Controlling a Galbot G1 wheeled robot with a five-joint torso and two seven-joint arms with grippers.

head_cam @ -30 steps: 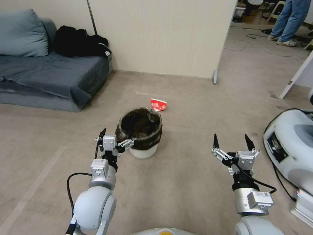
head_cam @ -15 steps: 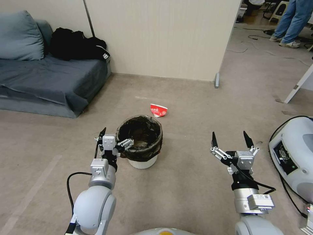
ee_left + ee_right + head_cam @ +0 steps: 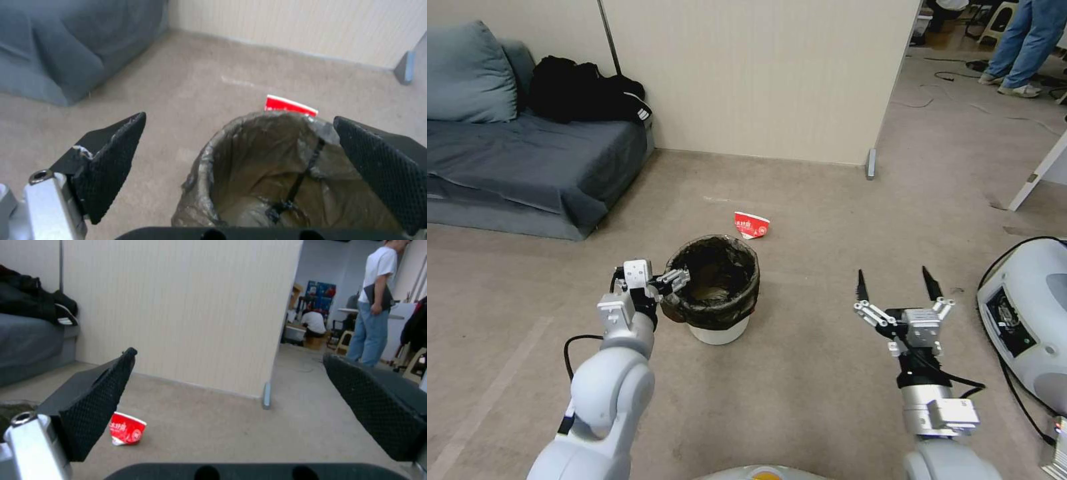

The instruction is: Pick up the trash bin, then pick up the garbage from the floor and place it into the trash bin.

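Beige short-pile carpet floor [image 3: 800,373], faintly scuffed, bounded by a pale ribbed partition wall [image 3: 760,73]; grey-blue fabric sofa [image 3: 527,167] at the left with a black heap of clothing [image 3: 584,90] on the seat. Near the middle of the floor, the trash bin [image 3: 715,293]: small, round, white plastic, lined with a dark crinkled bag [image 3: 267,173] folded over the rim, thin black drawstring lying inside. Just beyond the bin, apart from it, one piece of garbage [image 3: 751,225]: a crushed red-and-white paper cup, lying on the carpet.

Left end effector [image 3: 650,280] raised at the bin's left rim, spread wide, black cross-hatched fingers [image 3: 113,160] straddling the rim, one outside the bin, the other over its opening; contact with the bag unclear. Left arm bent at the elbow, cable looping below.

Right end effector [image 3: 895,288] held over bare carpet well to the right of the bin, fingers pointing forward, spread wide, holding nothing. White rounded machine [image 3: 1024,300] at the far right edge.
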